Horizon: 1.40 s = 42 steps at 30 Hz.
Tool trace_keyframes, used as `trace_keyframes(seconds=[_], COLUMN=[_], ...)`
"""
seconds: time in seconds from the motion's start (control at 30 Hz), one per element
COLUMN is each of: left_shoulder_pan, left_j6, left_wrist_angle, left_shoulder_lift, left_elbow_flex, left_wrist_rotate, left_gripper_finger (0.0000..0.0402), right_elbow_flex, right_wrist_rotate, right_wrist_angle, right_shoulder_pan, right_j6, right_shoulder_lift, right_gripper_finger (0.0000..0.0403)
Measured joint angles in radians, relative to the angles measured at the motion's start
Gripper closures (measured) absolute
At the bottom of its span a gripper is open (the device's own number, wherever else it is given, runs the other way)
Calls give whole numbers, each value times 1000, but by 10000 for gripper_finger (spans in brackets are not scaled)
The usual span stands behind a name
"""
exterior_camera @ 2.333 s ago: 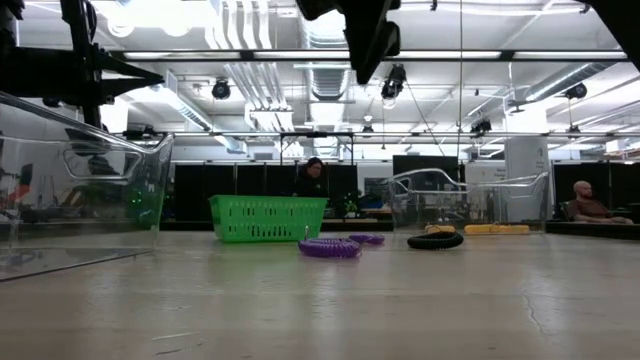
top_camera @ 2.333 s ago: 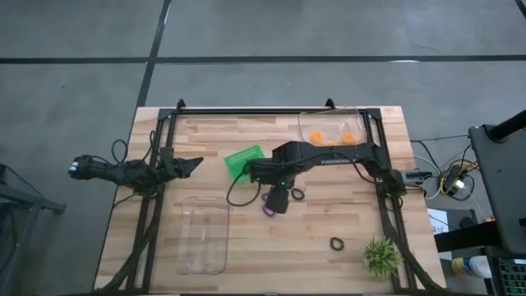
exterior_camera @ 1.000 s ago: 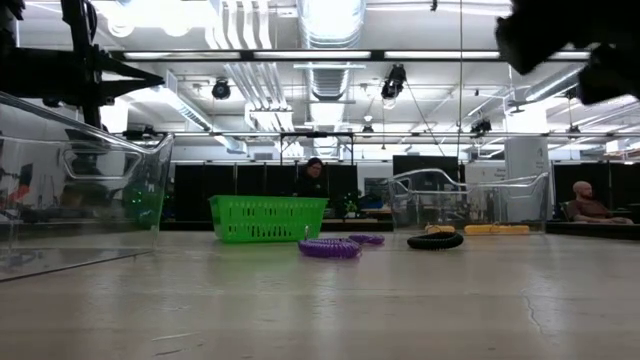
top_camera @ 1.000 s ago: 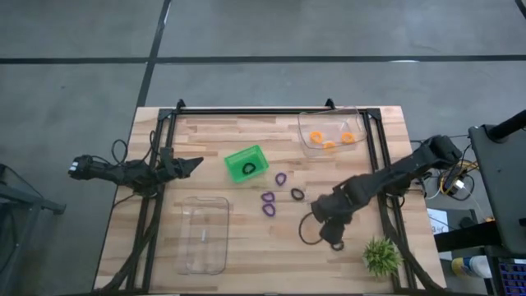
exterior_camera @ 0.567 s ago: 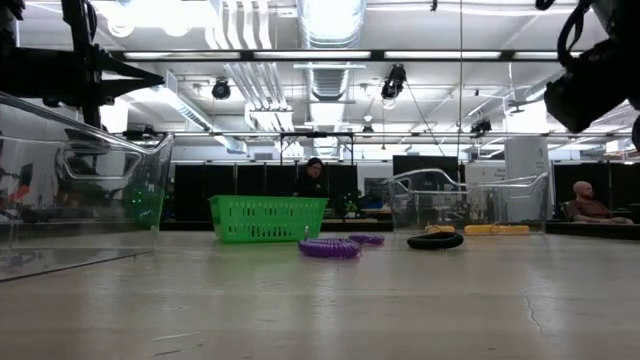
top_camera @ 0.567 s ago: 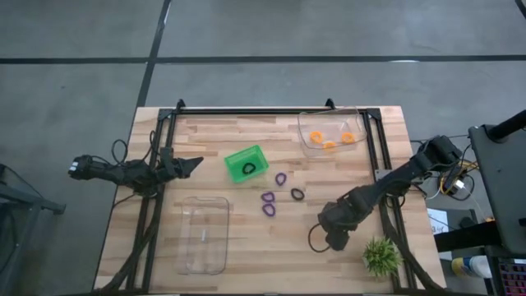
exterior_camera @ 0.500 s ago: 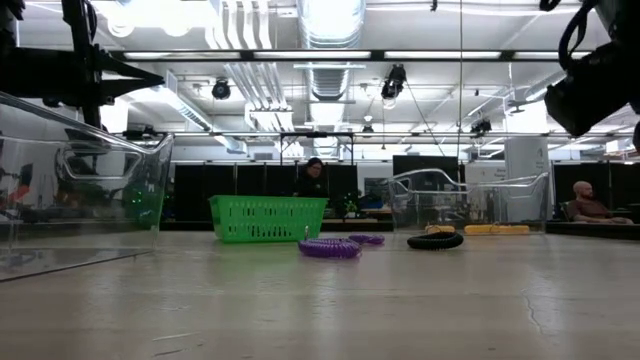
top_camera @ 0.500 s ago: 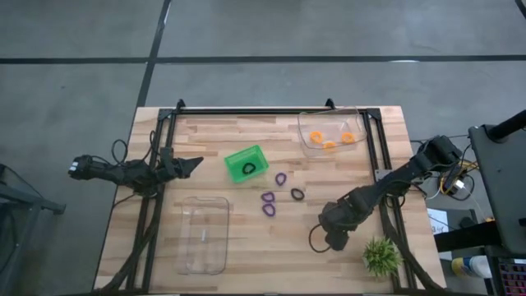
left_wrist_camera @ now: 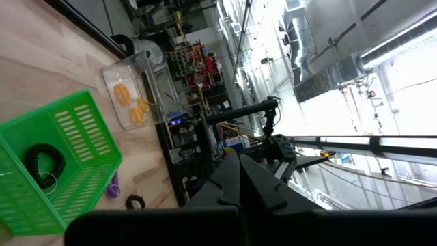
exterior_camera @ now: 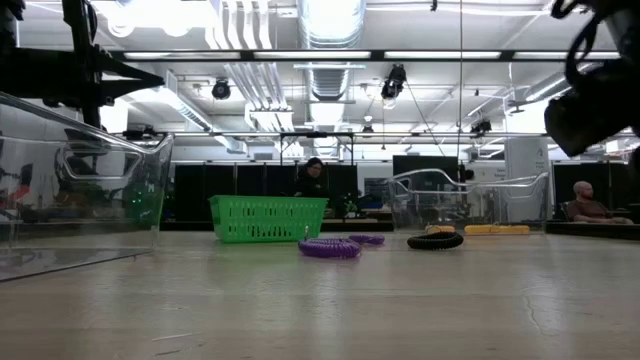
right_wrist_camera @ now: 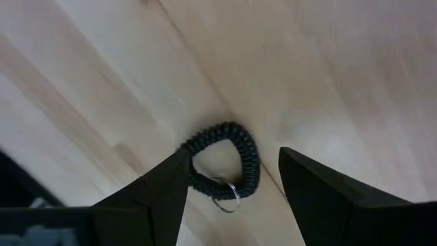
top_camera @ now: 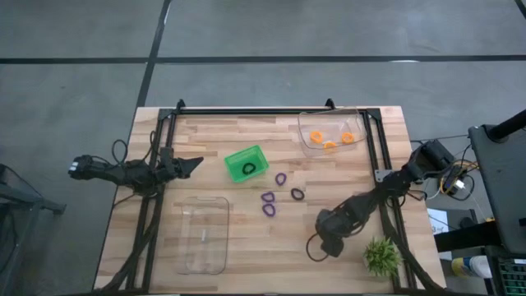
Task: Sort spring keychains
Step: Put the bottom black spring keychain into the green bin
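My right gripper [right_wrist_camera: 233,156] is open and hovers above a black spring keychain [right_wrist_camera: 222,164] that lies flat on the wood near the table's near right, one finger on each side of it. In the high view the gripper [top_camera: 329,240] hides that keychain. Another black keychain [top_camera: 248,168] lies in the green bin [top_camera: 235,158]. Three purple ones [top_camera: 269,203] and one black [top_camera: 297,194] lie mid-table. The orange keychains [top_camera: 329,138] sit in the far clear tray [top_camera: 306,122]. My left gripper [top_camera: 194,164] waits shut at the table's left.
An empty clear tray [top_camera: 203,234] stands at the near left. A small green spiky plant [top_camera: 382,256] sits close to the right gripper, toward the near right corner. People show far off in the room in the low view.
The right gripper has moved a little toward the table's near edge and come down, and now covers the black keychain beside the plant. The keychains and the left arm have stayed where they were.
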Motion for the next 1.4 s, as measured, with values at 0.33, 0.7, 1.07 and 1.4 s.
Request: trace_keyframes(seconds=[0.33, 0.7, 1.07, 1.4], left_shoulder_pan=[0, 0, 0, 0], left_j6=[-11, -12, -12, -12], left_wrist_angle=[-1, -9, -17, -19], left_shoulder_lift=[0, 0, 1, 2], left_elbow_flex=[0, 0, 0, 0], left_wrist_rotate=[-1, -1, -1, -1], left_gripper_finger=[401, 401, 401, 401], right_elbow_flex=[41, 31, 29, 144], right_wrist_rotate=[2, 36, 17, 61], right_wrist_angle=[-7, -11, -10, -114], right_shoulder_pan=[59, 61, 54, 5], right_j6=[-2, 8, -4, -90], right_shoulder_lift=[84, 81, 77, 61], right_gripper_finger=[184, 260, 390, 393])
